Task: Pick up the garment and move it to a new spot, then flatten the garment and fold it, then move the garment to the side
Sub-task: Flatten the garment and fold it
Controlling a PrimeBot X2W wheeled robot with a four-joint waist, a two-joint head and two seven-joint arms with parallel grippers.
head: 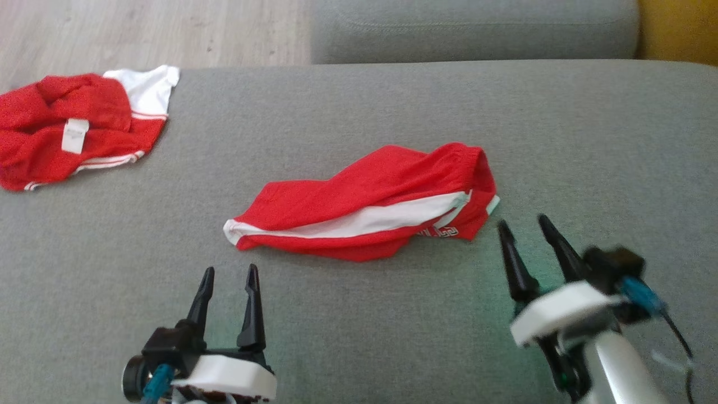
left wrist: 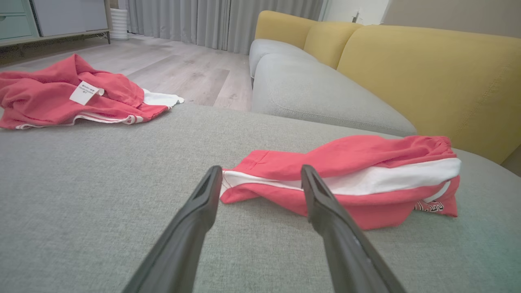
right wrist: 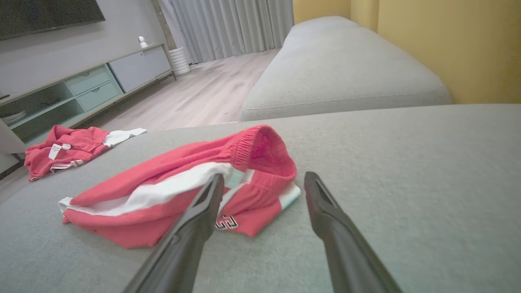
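grey woven sofa cushion (head: 359,336) spreads broad and flat under both arms, with pale wood floor (head: 140,28) beyond its upper left edge. at the centre of the frame lies the red cloth pair of shorts with a white side stripe (head: 370,202), bunched into a long slanted roll, elastic waistband (head: 477,163) toward the right, leg hem (head: 231,231) toward the left. a second crumpled red and white garment with a white label (head: 73,129) sits well apart at the upper left. our left gripper (head: 230,269) hovers at the lower left, fingers spread wide with nothing between them, near the hem end; our right gripper (head: 521,220), lower right, is just as wide and empty, its tips just beside the waistband corner. we judge the pick-up not yet begun. to do it well we should pinch each end low, catching every layer of cloth, and lift evenly so the shorts hang untwisted.
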